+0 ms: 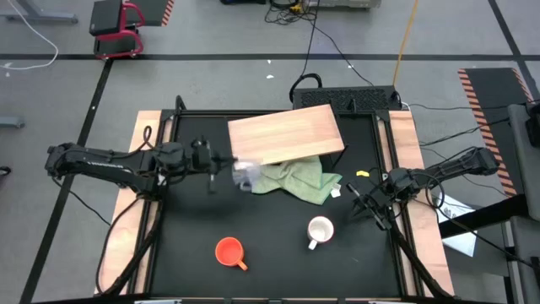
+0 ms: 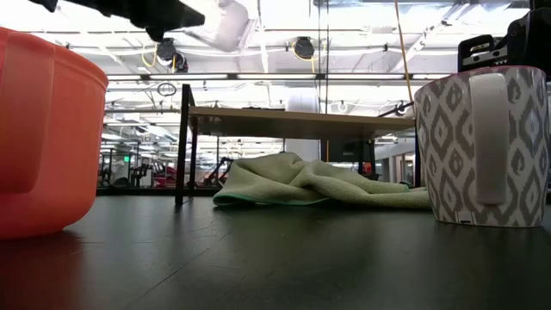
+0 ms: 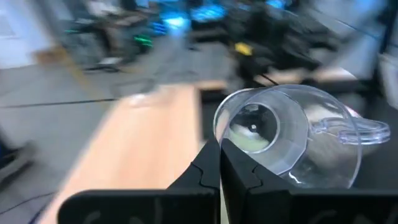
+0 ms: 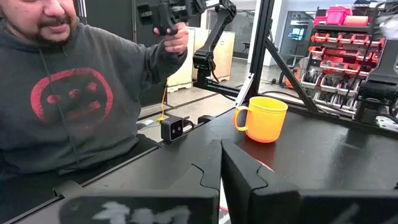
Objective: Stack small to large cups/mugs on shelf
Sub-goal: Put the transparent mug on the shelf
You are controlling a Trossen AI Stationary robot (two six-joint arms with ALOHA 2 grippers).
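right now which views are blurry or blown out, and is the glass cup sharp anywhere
Left wrist view: background and shelf smeared by motion blur, but the glass cup pinched at its rim by the left gripper stays fairly sharp. Low view: ceiling lights glare; orange mug soft. High view: cup faint.

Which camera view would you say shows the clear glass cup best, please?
The left wrist view: the glass cup fills the picture, held by its rim in the left claw. The high view shows it only as a pale smudge; the other views miss it.
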